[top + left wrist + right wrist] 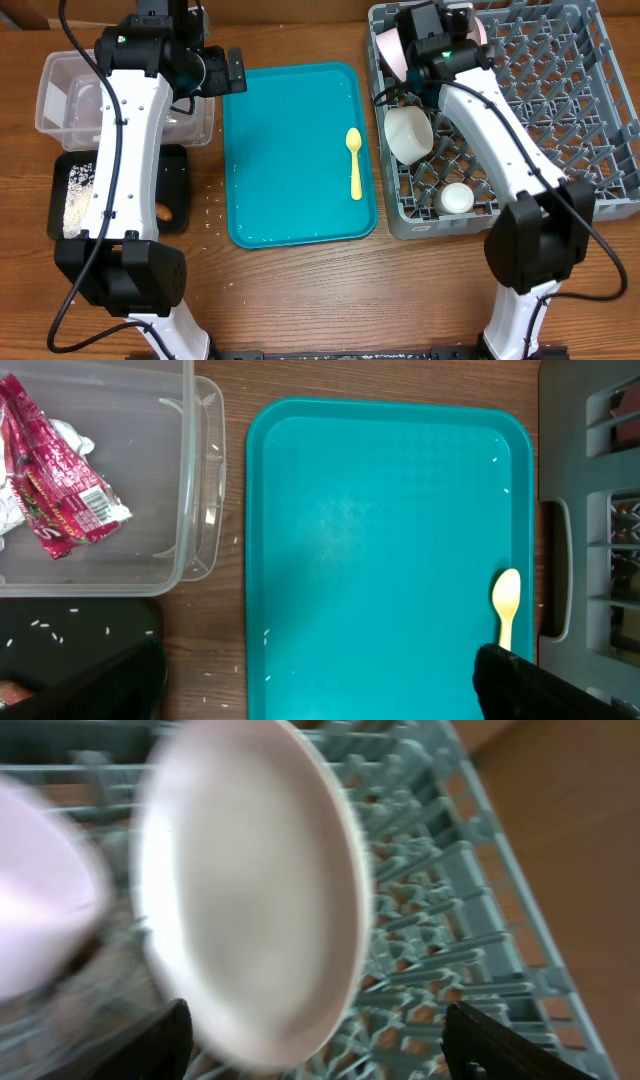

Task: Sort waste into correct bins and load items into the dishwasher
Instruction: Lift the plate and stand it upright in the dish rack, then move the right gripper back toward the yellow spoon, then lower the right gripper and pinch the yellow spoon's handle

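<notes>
Left gripper (315, 658) is closest to the lens. Its dark fingers (90, 685) sit in the bottom corners of the left wrist view, spread wide with nothing held. It hangs over the far left corner of the teal tray (290, 150).

Far left: clear plastic tub (55, 105) holds the red-and-white wrapper (60, 490), with the crumpled white napkin (62, 434) touching it.

Black tray (178, 170) sits just robot-side of the tub. White rice grains (75, 195) lie on its left part. Brown carrot-like stick (163, 212) lies near its right front corner. Left arm (125, 150) hides the tray's middle. A few loose grains lie on the wooden table (300, 300) beside the teal tray.

Centre: yellow plastic spoon (354, 162) lies alone on the teal tray near its right edge, bowl end pointing away from the robot.

Right: grey dish rack (570, 110) stands just beside the teal tray. White bowl (408, 133) lies on its side near the rack's left wall. Small white cup (457, 198) sits closer to the robot.

Right gripper (318, 1038) is over the rack's far left part, fingers well apart. Pale pink round plate (250, 890) stands on edge among the pegs, blurred; its lower rim shows between the fingers, and contact cannot be told. Pinker rounded dish (40, 920) stands left of it, too blurred to identify.
</notes>
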Tool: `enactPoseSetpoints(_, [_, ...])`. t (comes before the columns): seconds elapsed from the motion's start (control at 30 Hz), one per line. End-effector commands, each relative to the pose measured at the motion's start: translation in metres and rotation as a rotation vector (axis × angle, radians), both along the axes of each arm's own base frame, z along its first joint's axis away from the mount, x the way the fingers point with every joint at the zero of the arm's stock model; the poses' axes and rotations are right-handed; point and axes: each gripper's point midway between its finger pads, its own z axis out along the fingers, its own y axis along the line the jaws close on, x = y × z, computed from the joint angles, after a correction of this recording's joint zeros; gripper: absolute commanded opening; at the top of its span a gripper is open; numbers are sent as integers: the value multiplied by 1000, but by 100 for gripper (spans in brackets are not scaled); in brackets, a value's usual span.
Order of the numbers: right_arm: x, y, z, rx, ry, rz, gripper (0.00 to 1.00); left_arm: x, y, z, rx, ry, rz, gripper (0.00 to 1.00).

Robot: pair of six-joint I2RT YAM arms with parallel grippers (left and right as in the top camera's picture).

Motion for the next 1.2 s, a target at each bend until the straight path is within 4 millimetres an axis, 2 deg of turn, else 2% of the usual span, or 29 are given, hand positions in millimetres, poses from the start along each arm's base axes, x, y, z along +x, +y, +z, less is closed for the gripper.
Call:
enactPoseSetpoints(0.0, [-18,60,74,305,-111,197,79,1,6,-4,5,8,15,100])
enactPoseSetpoints(0.07, [-34,95,62,471,-31,266,77,1,6,-4,5,8,15,100])
enactPoseSetpoints(0.13, [-54,131,39,615,94,331,73,1,6,-4,5,8,15,100])
enactPoseSetpoints(0.2, [-70,155,18,685,191,379,70,1,6,-4,5,8,15,100])
enactPoseSetpoints(0.27, [-85,171,-7,718,275,375,69,1,6,-4,5,8,15,100])
enactPoseSetpoints(0.4, [-111,190,-60,701,408,323,68,1,6,-4,5,8,15,100])
enactPoseSetpoints(0.57, [-119,203,-108,680,465,261,61,1,6,-4,5,8,15,100])
enactPoseSetpoints(0.8, [-112,200,-148,578,470,211,59,1,6,-4,5,8,15,100])
enactPoseSetpoints(0.97, [-114,199,-171,562,507,183,59,1,6,-4,5,8,15,100])
enactPoseSetpoints(1.17, [-109,202,-181,565,502,182,59,1,6,-4,5,8,15,100])
